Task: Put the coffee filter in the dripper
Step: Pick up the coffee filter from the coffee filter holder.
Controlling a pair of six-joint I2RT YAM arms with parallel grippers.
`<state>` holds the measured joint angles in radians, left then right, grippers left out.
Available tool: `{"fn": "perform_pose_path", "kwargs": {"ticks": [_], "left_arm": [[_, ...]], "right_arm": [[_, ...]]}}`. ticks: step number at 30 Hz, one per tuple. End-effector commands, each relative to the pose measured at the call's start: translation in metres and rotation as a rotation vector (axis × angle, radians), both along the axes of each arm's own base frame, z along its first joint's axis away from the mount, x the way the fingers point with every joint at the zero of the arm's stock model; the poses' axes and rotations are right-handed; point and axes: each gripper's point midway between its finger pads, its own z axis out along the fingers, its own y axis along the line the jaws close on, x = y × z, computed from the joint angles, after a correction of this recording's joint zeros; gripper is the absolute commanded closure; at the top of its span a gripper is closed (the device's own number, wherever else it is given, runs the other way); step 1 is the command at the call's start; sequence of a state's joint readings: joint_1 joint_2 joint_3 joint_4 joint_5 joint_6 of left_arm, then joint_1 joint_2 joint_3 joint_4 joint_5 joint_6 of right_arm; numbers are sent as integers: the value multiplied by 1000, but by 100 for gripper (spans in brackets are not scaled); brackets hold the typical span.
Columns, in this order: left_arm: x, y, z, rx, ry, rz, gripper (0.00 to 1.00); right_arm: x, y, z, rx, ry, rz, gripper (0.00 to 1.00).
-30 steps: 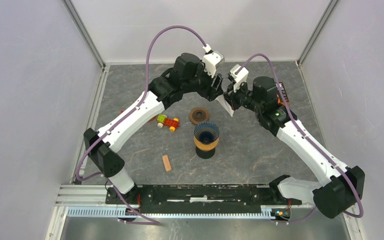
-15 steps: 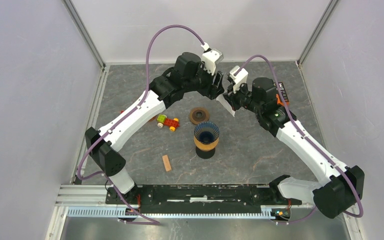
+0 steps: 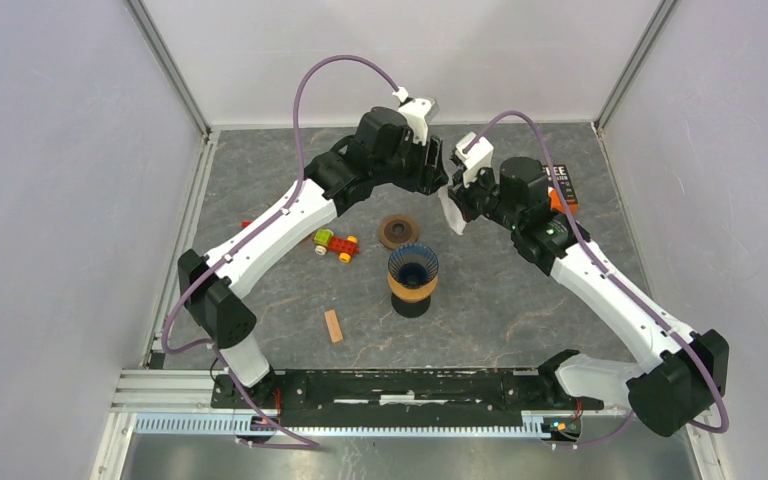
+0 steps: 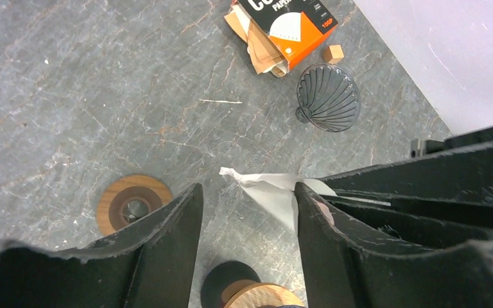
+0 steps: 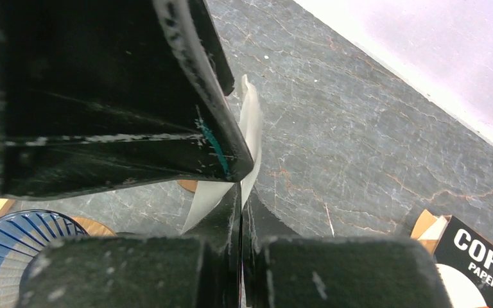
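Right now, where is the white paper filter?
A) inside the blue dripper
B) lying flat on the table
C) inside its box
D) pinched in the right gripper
D: the right gripper is shut on the paper filter, and the blue dripper holds no paper.

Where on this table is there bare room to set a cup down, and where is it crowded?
Bare: the near left, between the wooden block and the left rail; the near right, between the dripper and the right arm; the far left corner. Crowded: the middle, around toy car, wooden disc, dripper and the filter held aloft.
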<state>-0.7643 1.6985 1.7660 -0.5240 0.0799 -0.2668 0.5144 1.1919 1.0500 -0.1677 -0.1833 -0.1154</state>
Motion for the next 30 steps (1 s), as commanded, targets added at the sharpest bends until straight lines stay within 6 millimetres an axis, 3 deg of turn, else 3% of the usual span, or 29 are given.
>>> {"fn": "perform_pose_path", "kwargs": {"ticks": [1, 8, 11, 12, 13, 23, 30], "left_arm": [[8, -1, 2, -62, 72, 104, 40], [8, -3, 8, -117, 115, 146, 46], [9, -3, 19, -136, 99, 145, 48], [5, 1, 34, -159, 76, 141, 49], [9, -3, 23, -139, 90, 141, 50], [17, 9, 18, -99, 47, 154, 61], [14, 6, 20, -110, 31, 116, 62]], "right_arm": [[6, -3, 15, -14, -60, -43, 100], [8, -3, 14, -27, -73, -65, 100], [10, -8, 13, -57, -85, -91, 100], [10, -9, 13, -66, -88, -98, 100], [10, -9, 13, -69, -90, -100, 100], [7, -11, 13, -95, -110, -89, 100], [6, -10, 13, -95, -112, -81, 100]]}}
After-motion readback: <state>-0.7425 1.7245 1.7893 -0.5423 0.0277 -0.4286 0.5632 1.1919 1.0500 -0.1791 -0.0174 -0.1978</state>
